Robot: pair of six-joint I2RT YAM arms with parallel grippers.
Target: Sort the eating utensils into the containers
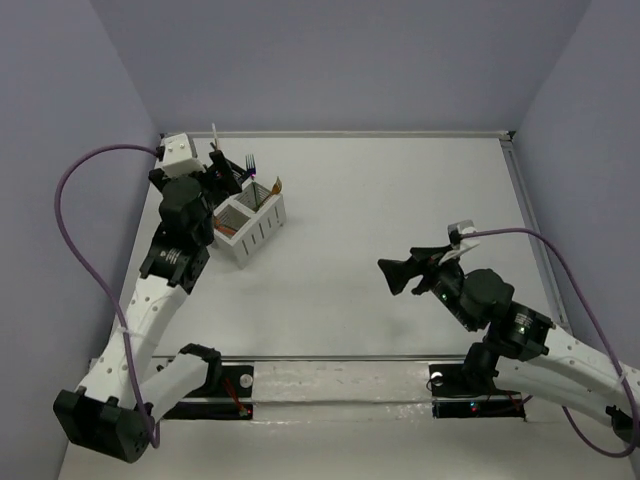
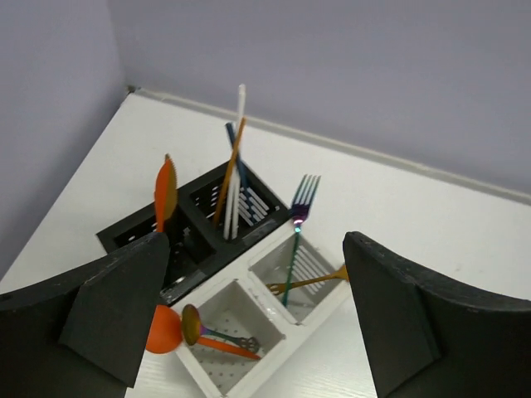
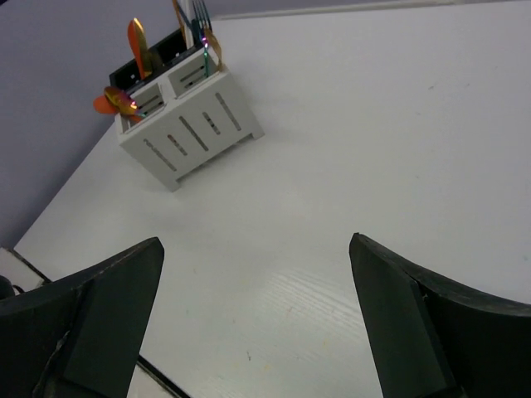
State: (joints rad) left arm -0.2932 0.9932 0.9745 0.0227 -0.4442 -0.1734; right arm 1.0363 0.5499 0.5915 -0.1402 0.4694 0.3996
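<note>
The white caddy stands at the far left, with the black caddy just behind it. In the left wrist view the black caddy holds an orange spoon, a white stick and an orange stick. The white caddy holds a purple-headed fork with a teal handle, a gold fork, an orange spoon and an iridescent spoon. My left gripper is open and empty above the caddies. My right gripper is open and empty above bare table, far from the white caddy.
The white table is ringed by lilac walls, with a raised rim at the back and right edges. The left arm reaches along the left wall. The right arm sits at the near right. A metal rail runs along the front.
</note>
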